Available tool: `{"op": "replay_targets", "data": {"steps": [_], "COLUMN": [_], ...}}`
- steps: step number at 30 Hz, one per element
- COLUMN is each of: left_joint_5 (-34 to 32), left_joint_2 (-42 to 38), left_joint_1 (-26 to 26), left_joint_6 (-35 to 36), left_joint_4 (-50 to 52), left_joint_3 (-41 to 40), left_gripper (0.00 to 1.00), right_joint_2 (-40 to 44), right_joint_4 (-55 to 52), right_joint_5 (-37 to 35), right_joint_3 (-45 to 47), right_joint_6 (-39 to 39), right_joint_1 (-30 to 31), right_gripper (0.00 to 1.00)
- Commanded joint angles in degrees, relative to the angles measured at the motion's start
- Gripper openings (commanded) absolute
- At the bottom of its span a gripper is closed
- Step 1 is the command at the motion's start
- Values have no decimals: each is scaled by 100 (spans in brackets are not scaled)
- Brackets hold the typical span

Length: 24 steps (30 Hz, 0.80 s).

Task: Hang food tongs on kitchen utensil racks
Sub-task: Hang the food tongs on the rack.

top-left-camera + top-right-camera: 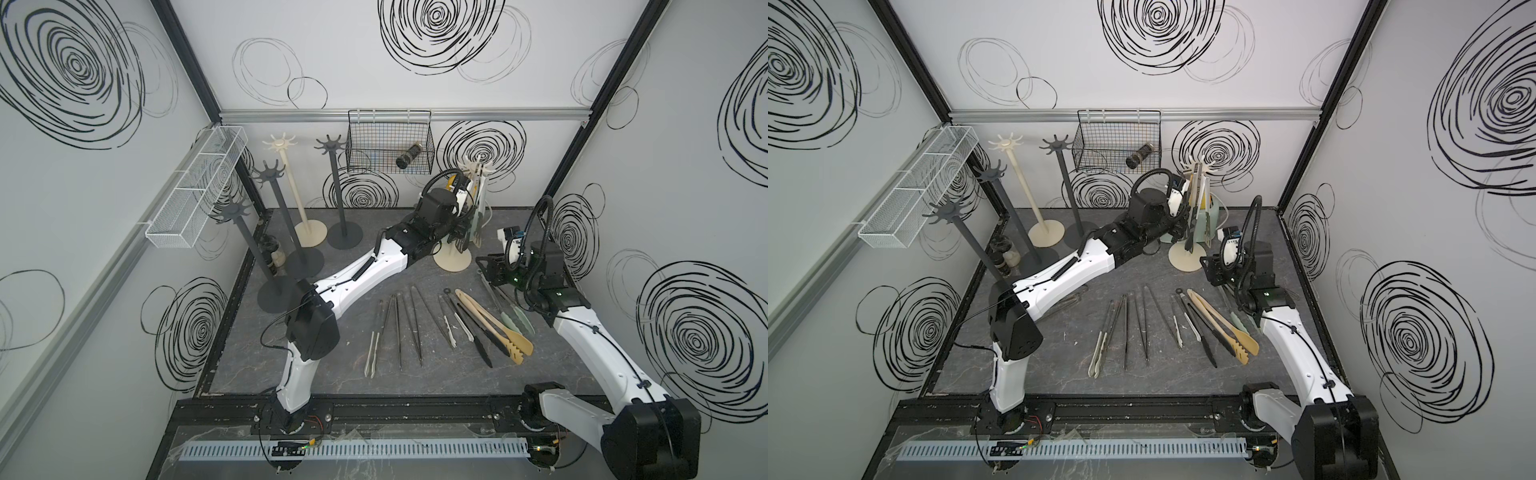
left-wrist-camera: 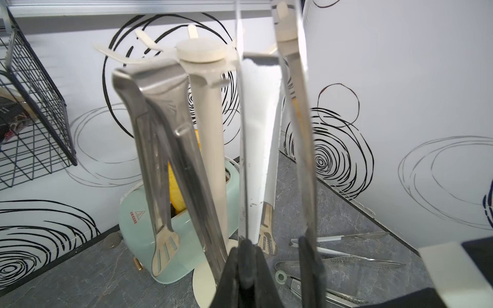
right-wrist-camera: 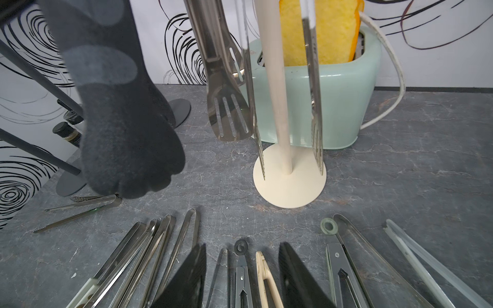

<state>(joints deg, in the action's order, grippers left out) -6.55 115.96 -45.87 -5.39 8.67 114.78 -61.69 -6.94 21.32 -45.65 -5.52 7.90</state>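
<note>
Closest in, the left pincer (image 2: 245, 253) is clamped on one arm of black-tipped tongs (image 2: 294, 106) reaching up to the cream rack (image 2: 208, 133), 1 o'clock on the tabletop (image 1: 332, 365). A sideways tug could topple that crowded rack onto the toaster (image 2: 138, 221). Beside it the right pincer (image 3: 243, 244) hovers, jaws apart, over loose tongs (image 1: 498, 328). Room lies at 10 o'clock, among the bare racks (image 1: 268, 171).

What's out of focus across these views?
Left wrist view: the long steel tongs pinched in the left gripper smear out of focus near the lens; the wall print is crisp. Right wrist view: a dark grey lobed shape up close is soft; the tongs on the table are sharp. Both top views: even light, faint shadows.
</note>
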Motion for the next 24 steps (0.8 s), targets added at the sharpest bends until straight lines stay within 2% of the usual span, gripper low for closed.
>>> {"op": "replay_targets", "data": {"steps": [1,4,9,24], "left_joint_5": [-197,-348,-175,143], "left_joint_2": [-167,-223,-180,229], "left_joint_1": [-43,6,148,149], "left_joint_6": [148,158,24,21], "left_joint_4": [-498,-522,-550,-615], "left_joint_3": [90,44,10,244], "left_gripper": [0,0,0,0], "right_joint_2": [-47,-40,-12,-51], "right_joint_4": [109,96,79,95], "right_joint_5": [79,122,110,118], "right_joint_3": [61,64,65,83], "right_joint_6": [51,51,70,77], "right_joint_1": [-21,-25,-25,-25], "right_gripper": [47,47,47,47]}}
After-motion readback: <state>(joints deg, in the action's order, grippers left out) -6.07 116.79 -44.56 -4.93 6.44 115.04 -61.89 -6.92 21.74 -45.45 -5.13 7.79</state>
